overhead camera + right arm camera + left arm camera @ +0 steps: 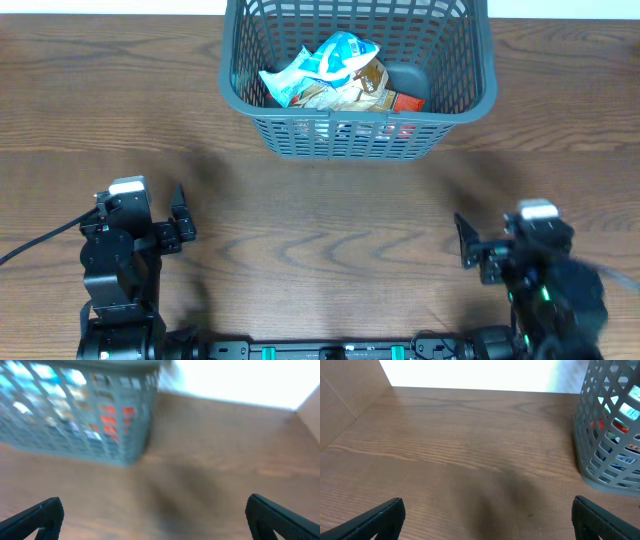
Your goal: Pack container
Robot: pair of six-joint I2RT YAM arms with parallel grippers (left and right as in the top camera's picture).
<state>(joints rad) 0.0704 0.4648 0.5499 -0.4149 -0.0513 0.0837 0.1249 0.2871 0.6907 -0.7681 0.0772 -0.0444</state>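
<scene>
The container (350, 135), a grey lattice basket, stands at the back middle of the table. Inside it lie a blue-and-white snack packet (325, 62), a brown packet (362, 92) and a red one (406, 102). My left gripper (182, 216) is raised at the front left, open and empty, far from the basket. My right gripper (467, 244) sits at the front right, also open and empty. In the left wrist view the container (607, 440) is at the right edge, beyond my open gripper (487, 520). The right wrist view is blurred, with the container (75, 427) at upper left and my gripper (155, 520) open.
Bare wooden tabletop (320, 230) lies between the two arms and the basket. A brown wall panel (342, 405) rises at the table's left side. A black cable (35, 245) trails from the left arm.
</scene>
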